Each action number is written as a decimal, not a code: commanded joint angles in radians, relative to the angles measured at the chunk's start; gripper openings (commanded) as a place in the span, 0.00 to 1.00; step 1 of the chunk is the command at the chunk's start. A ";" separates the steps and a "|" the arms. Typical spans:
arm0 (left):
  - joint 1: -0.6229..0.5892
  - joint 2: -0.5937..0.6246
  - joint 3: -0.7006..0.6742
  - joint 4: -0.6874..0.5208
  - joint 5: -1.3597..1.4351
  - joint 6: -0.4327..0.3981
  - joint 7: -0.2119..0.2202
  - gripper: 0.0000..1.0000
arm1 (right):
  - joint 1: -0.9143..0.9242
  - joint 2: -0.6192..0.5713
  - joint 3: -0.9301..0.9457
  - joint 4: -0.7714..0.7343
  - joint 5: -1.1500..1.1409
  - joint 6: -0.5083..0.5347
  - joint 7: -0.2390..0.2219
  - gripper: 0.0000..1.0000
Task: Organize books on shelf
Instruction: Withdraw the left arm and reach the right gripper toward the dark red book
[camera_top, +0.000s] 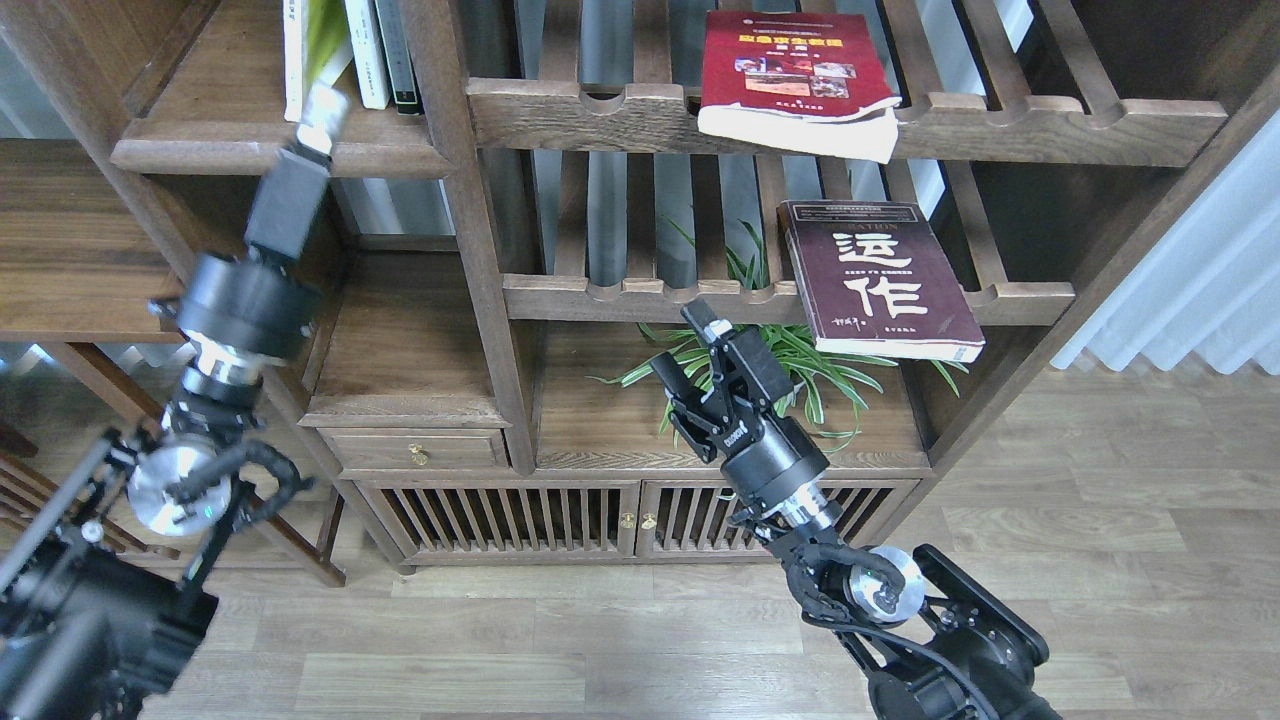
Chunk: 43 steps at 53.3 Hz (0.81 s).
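Note:
The yellow-green book (326, 35) stands on the solid walnut shelf (200, 152) at the upper left, blurred, among thin books. My left gripper (321, 112) reaches up to its lower edge and looks shut on it; it is blurred too. The red book (795, 75) lies flat on the upper slatted shelf (1050, 120), its front edge hanging over the rail. The maroon book (880, 280) lies flat on the lower slatted shelf (620, 298), also overhanging. My right gripper (688, 345) is open and empty, below and left of the maroon book.
Thin white and dark-spined books (380, 55) stand right of the yellow-green book, and its own white spine shows at its left. A green plant (800, 360) sits behind my right gripper. A brass-knobbed drawer (418, 452) and slatted cabinet doors (560, 520) are below.

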 joint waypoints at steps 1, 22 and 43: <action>0.067 -0.018 0.013 0.000 0.001 0.000 0.033 0.96 | -0.005 0.000 0.004 -0.055 0.001 0.000 0.001 0.98; 0.133 -0.017 0.076 0.010 0.001 0.000 0.041 0.97 | 0.004 0.000 0.125 -0.144 0.001 0.000 0.002 0.98; 0.156 -0.018 0.138 0.037 0.001 0.000 0.067 0.97 | 0.004 0.000 0.243 -0.150 0.047 -0.025 0.001 0.98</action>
